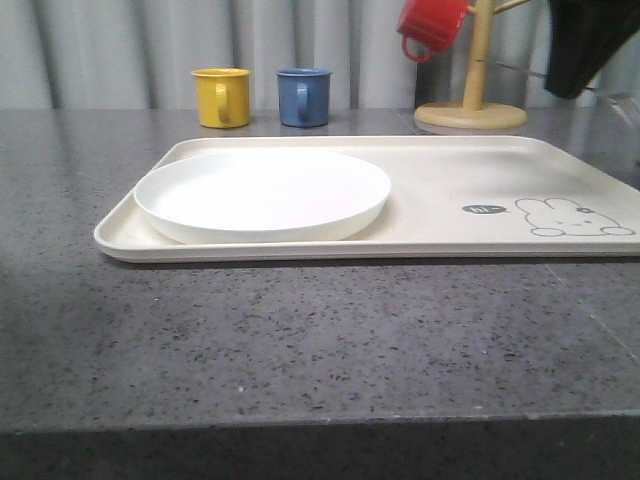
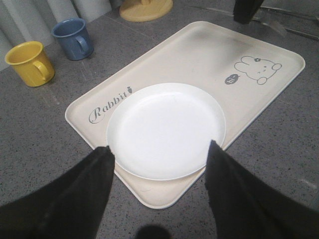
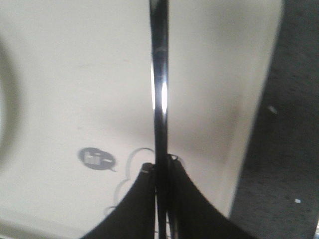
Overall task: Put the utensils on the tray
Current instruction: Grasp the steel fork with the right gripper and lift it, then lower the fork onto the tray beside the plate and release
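One broad grey speckled table (image 1: 300,340) carries everything here, and lying flat on it is the cream tray (image 1: 450,175), long side toward the camera, its rabbit drawing (image 1: 572,217) down at the right end and the "Rabbit" script (image 2: 110,104) visible from the left wrist view. On the tray's left half sits the round white plate (image 1: 262,193), bare on top. Behind the tray, a wooden mug tree (image 1: 472,100) stands on its round base at the back right with a red mug (image 1: 432,27) hanging from a peg, and to its left a blue mug (image 1: 303,96) and a yellow mug (image 1: 221,97) stand side by side, close but apart, on the table. Up in the far right corner, the right gripper (image 1: 580,45) hangs dark above the tray's right end. Its wrist view shows the right gripper (image 3: 162,172) pinched tight on a slim shiny metal utensil (image 3: 159,89), seen edge-on, so fork, knife or spoon I can't tell; it runs out over the tray above the rabbit and the little speech bubble (image 3: 96,159). The left gripper (image 2: 159,149) is spread wide, holding nothing, poised over the near edge of the plate.
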You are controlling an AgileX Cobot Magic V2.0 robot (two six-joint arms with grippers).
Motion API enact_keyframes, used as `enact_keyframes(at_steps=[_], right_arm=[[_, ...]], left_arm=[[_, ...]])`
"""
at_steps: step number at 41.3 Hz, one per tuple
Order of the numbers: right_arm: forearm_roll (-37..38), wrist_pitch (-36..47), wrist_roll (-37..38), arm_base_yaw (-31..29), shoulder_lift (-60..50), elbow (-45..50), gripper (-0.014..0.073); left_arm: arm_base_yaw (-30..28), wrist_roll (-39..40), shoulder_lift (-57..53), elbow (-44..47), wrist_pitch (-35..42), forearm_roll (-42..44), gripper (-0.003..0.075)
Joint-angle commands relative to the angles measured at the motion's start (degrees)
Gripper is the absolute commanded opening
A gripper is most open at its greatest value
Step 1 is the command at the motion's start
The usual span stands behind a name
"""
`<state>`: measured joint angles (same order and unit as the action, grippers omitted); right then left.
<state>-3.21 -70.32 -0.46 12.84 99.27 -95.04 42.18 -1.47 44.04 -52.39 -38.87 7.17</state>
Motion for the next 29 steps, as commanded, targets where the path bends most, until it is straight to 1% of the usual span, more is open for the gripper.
enact_keyframes(at_steps=[1, 7, 11, 17, 21, 24, 26, 29], right_arm=[[2.67, -2.87, 6.05, 3.31, -0.60, -2.63, -0.0055], [3.21, -2.07, 15.43, 6.31, 2.97, -2.69, -0.0055], [2.37, -1.74, 20.35, 6.93, 5.04, -2.69, -0.0055], [0.67, -0.90, 24.34, 7.03, 7.03, -2.69, -0.0055], [-0.05, -0.33, 24.86, 7.03, 7.62, -2.69, -0.0051], [-0.05, -0.33, 24.86, 7.03, 7.77, -2.69, -0.0010], [0.00, -0.32, 24.86, 7.03, 7.77, -2.69, 0.0036], [0.00, -0.32, 24.86, 7.03, 7.77, -2.69, 0.0146]], left_arm=[[0.45, 0.53, -0.02, -1.63, 4.37, -0.14, 0.0408], [0.45, 0.53, -0.02, -1.63, 4.37, -0.14, 0.0408], [0.45, 0.53, -0.02, -1.63, 4.37, -0.14, 0.0408], [0.45, 0.53, -0.02, -1.63, 4.37, -0.14, 0.0408], [0.45, 0.53, -0.02, -1.63, 4.37, -0.14, 0.0408], [0.45, 0.53, -0.02, -1.63, 4.37, -0.14, 0.0408], [0.45, 0.53, -0.02, -1.63, 4.37, -0.14, 0.0408], [0.45, 0.53, -0.02, -1.63, 4.37, -0.14, 0.0408]])
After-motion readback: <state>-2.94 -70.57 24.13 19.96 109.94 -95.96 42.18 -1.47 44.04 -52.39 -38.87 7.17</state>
